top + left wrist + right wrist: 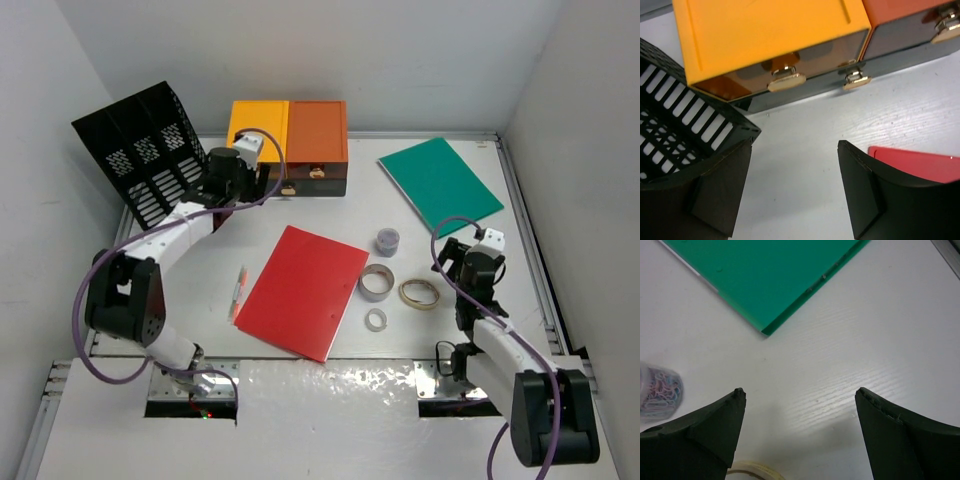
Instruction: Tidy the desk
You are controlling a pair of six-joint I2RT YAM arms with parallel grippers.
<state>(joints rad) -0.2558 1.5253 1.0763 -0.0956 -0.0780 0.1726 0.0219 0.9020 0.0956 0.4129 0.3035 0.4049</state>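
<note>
**Top view.** The bench (330, 215), a flat white rectangle with a thin metal rim, fills the middle of the view between white walls. At its far left corner is a black rack (140, 160) of perforated plastic. Next to it is a drawer box (288, 140), its left half yellow and its right half orange. A green folder (440, 183) lies far right and a red folder (303, 290) in the centre. Both are thin, smooth rectangles set askew. A slim pen (239, 292) lies just left of the red folder. To the folder's right are a small round jar (387, 241), a grey ring (376, 283) of tape, a tan ring (419, 293) and a smaller white ring (376, 320). The left arm (170, 235) reaches toward the drawer box. The right arm (490, 320) is near the tan ring.

**Left wrist.** The left pincer (795, 150) is open, with only bare bench between its matte black fingers. Ahead, the drawer fronts are smoky and translucent, with small brass-coloured handles (786, 81). The rack's slotted wall is just beside the left finger. A corner of the red folder shows past the right finger.

**Right wrist.** The right pincer (800, 395) is open and holds nothing. The bench surface shows a fine wood-like grain. A corner of the green folder lies ahead. The jar, blurred and full of coloured clips, is at the left. The tan ring's rim shows at the bottom edge.
</note>
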